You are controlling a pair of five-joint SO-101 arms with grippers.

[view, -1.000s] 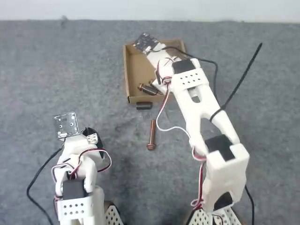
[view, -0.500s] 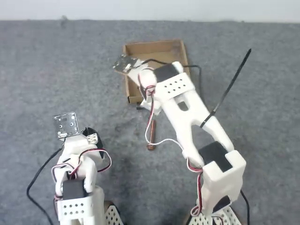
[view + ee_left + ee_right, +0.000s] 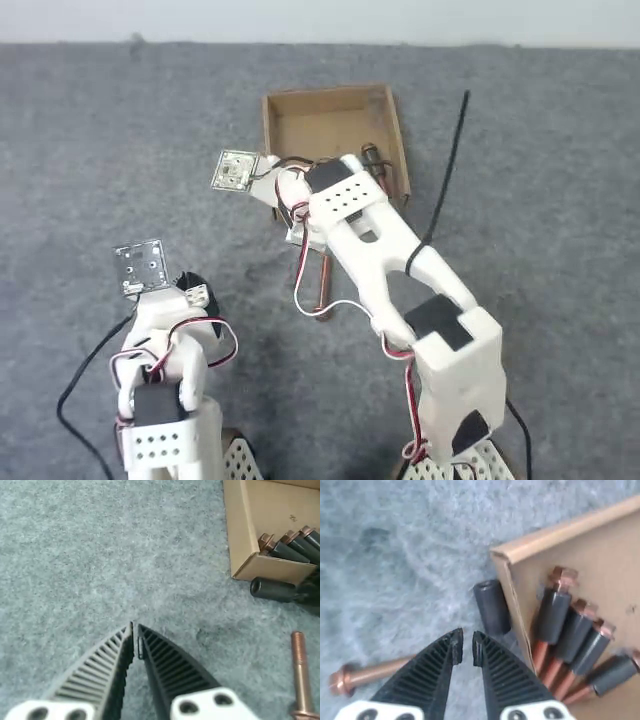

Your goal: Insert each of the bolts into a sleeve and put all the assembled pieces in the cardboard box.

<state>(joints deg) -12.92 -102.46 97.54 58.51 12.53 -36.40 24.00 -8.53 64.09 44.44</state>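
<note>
Just beside the sleeve [image 3: 492, 607], right pincer [image 3: 467, 647] closed, empty; left pincer [image 3: 135, 640] closed, empty.

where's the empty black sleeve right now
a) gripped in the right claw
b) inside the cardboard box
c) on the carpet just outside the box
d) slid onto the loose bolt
C: the sleeve lies on the carpet beside the outer wall of the cardboard box, near its corner. The right claw holds nothing, and the bolt lies bare on the carpet, apart from the sleeve.
</note>
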